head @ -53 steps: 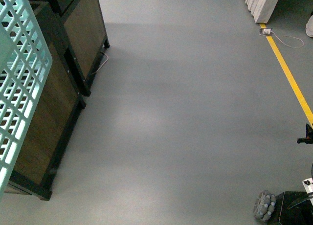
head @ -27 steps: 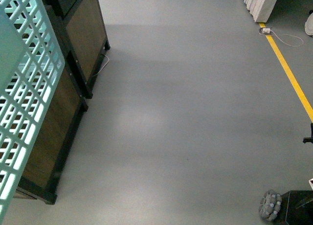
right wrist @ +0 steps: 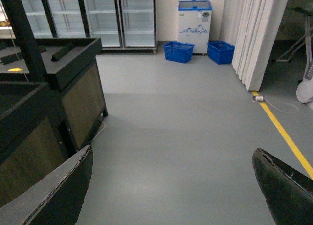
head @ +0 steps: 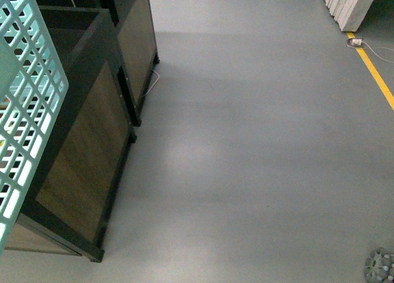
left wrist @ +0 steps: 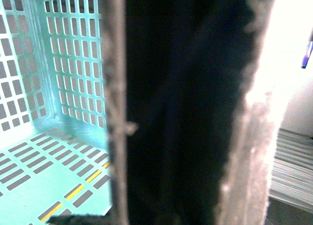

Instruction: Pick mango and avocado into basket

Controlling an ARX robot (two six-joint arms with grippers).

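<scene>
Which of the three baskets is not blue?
The teal basket, at the robot's left; the two blue baskets sit by the freezer.

Basket light teal w/ slotted grid walls; floor plain grey w/ yellow stripe. Display stands black frames, brown wood-grain panels. Bkgd: two blue crates, white freezer w/ blue lid.

A shop is indicated: glass-door fridges are ranged along the far wall, with a chest freezer, blue shopping baskets and dark wood-panelled display stands noted nearby.
</scene>
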